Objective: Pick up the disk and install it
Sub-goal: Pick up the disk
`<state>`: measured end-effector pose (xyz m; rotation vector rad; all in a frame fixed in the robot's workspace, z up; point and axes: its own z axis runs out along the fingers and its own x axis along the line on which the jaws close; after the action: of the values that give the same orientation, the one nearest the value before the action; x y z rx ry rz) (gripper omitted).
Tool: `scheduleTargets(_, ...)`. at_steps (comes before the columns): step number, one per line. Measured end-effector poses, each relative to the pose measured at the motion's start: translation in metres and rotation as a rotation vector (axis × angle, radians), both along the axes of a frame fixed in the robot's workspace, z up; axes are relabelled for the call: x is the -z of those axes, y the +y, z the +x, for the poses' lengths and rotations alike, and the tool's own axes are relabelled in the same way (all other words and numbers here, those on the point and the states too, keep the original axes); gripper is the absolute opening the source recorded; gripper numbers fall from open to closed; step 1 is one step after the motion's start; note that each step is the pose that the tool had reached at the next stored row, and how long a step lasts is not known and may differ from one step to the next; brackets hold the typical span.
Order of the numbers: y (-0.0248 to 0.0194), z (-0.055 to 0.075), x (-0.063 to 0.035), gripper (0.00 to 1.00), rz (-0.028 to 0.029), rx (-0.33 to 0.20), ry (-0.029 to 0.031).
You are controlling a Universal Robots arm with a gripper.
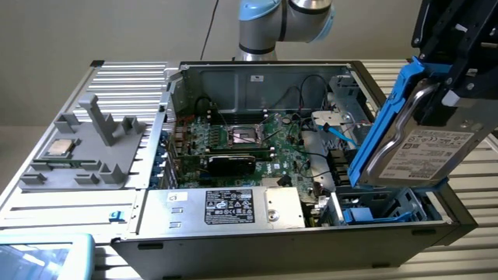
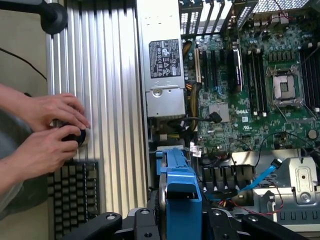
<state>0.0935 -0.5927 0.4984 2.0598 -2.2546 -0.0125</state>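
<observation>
Chip on tray, exterior view's left. Open case mid-bench. Right: fingers clamped on disk, which is tilted just above drive bay. Fingertips hidden behind disk, arm cut off by frame edge.

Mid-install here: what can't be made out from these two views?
- Exterior view: the disk hides the slot of the drive bay, so whether its lower edge is inside is unclear.
- Exterior view: the gripper is cut off by the top and right edges.
- Wrist view: a person's hands cover most of the small dark object they grip.
</observation>
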Motion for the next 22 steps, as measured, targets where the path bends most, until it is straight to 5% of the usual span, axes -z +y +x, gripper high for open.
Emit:
scheduleTargets(17, -0.0005, 0.002, 0.0300, 0.37, 0.0018, 0.000, -0.0057)
scheduleTargets(22, 0.0037, 0.003, 0.0343, 0.37, 0.0026, 0.000, -0.0073)
